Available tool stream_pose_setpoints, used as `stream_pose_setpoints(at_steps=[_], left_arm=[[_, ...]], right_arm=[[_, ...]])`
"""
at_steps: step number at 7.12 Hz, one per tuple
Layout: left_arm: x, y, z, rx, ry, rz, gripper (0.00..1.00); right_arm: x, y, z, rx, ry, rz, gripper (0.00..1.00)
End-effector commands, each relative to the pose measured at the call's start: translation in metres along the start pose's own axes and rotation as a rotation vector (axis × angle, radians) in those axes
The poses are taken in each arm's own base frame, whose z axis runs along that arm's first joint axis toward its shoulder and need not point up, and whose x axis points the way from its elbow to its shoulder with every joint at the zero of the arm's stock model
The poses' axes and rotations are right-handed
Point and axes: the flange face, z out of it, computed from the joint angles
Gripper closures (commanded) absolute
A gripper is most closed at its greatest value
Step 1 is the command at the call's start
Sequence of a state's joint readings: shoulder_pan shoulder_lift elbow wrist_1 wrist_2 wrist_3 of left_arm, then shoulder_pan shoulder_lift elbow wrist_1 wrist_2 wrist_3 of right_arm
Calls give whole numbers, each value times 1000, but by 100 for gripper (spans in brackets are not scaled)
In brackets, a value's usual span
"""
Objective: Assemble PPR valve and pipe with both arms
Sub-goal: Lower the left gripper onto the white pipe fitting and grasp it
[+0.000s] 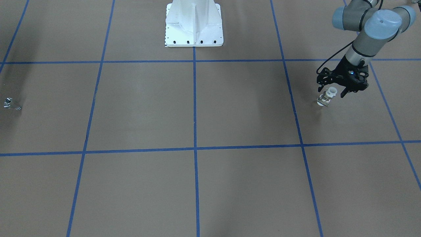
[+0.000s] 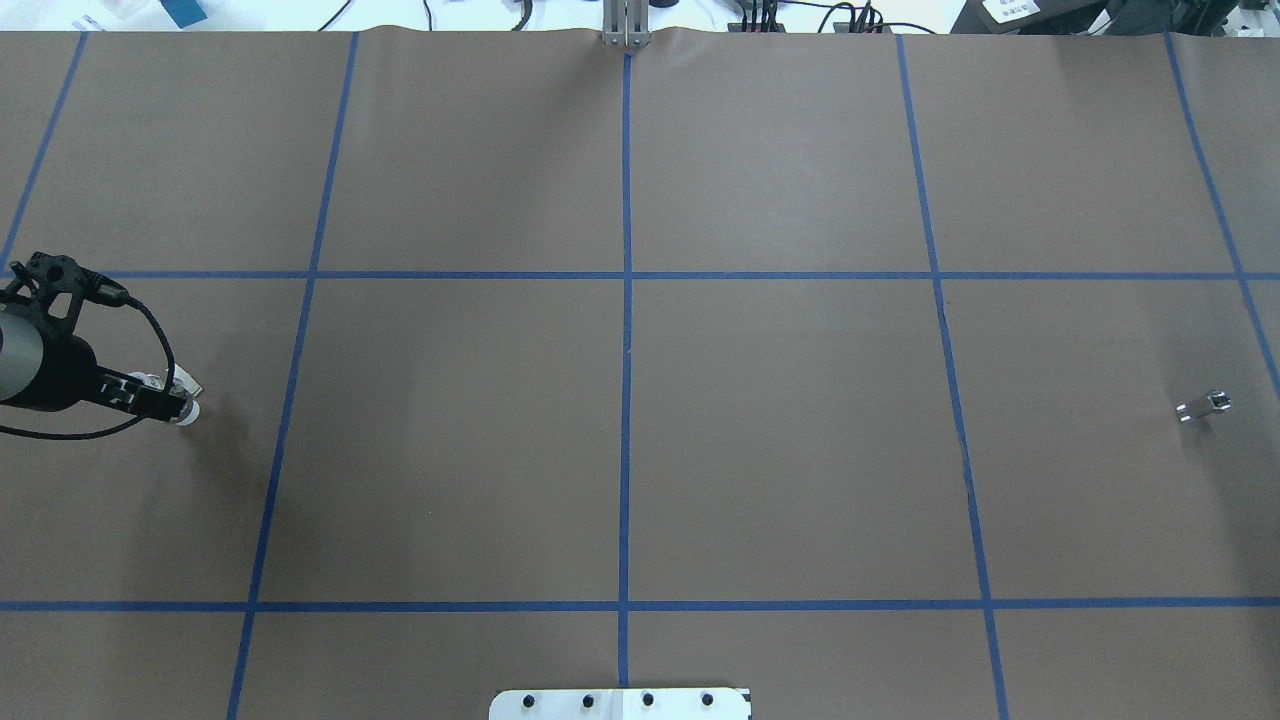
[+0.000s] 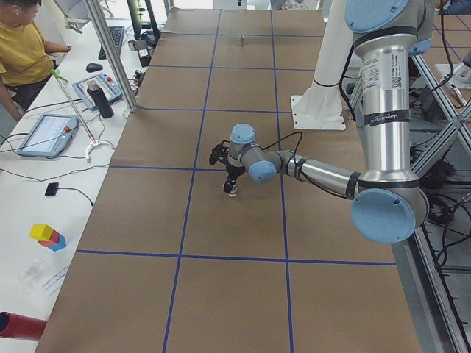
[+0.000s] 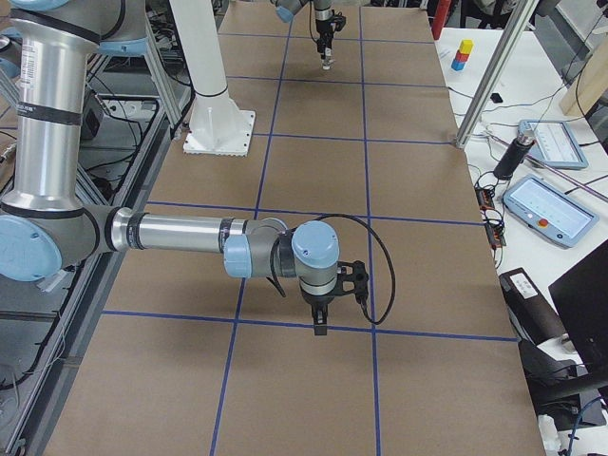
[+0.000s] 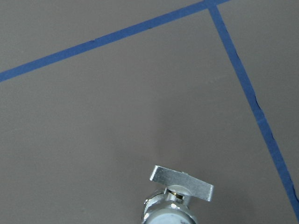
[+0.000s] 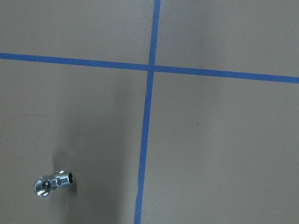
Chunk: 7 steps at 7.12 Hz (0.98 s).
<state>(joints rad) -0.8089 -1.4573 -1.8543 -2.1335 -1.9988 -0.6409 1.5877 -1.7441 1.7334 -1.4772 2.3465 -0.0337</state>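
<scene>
A white and chrome valve with a chrome lever handle (image 1: 325, 97) is pictured on the brown, blue-taped desk (image 2: 780, 420), far out to the robot's left of the white bolted pedestal (image 2: 620, 703) and forward of it. It is straddled by the black skeletal left end effector (image 1: 331, 92) of the silver-grey left arm (image 1: 365, 39). The fingers appear spread to either side and not yet pressed in, so nothing is held. Far to the pedestal's right, a small chrome threaded pipe fitting (image 2: 1203, 405) is shown lying alone, with the silver-grey right arm (image 4: 180, 233) hung over that side. Whether the right end effector (image 4: 320, 327) is open cannot be told. The valve's pick-up is judged to be in hand. A squeeze and a lift are called for next.
</scene>
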Motion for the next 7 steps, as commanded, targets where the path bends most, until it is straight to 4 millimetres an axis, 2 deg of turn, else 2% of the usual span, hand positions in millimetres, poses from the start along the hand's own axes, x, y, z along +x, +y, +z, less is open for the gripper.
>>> stream_pose_setpoints(at_steps=[1,4,6,7], left_arm=[[3,1,3,-6,4,8,25],[5,2,7,-13,3,13,27],[7,1,6,-10,8,16,87],[14,-5,0,4,21,23,100]], right_arm=[[0,0,0,0,1,0,0],[0,0,1,-1,-1,1,0],[0,0,0,0,1,0,0],[0,-1,0,1,1,-1,0]])
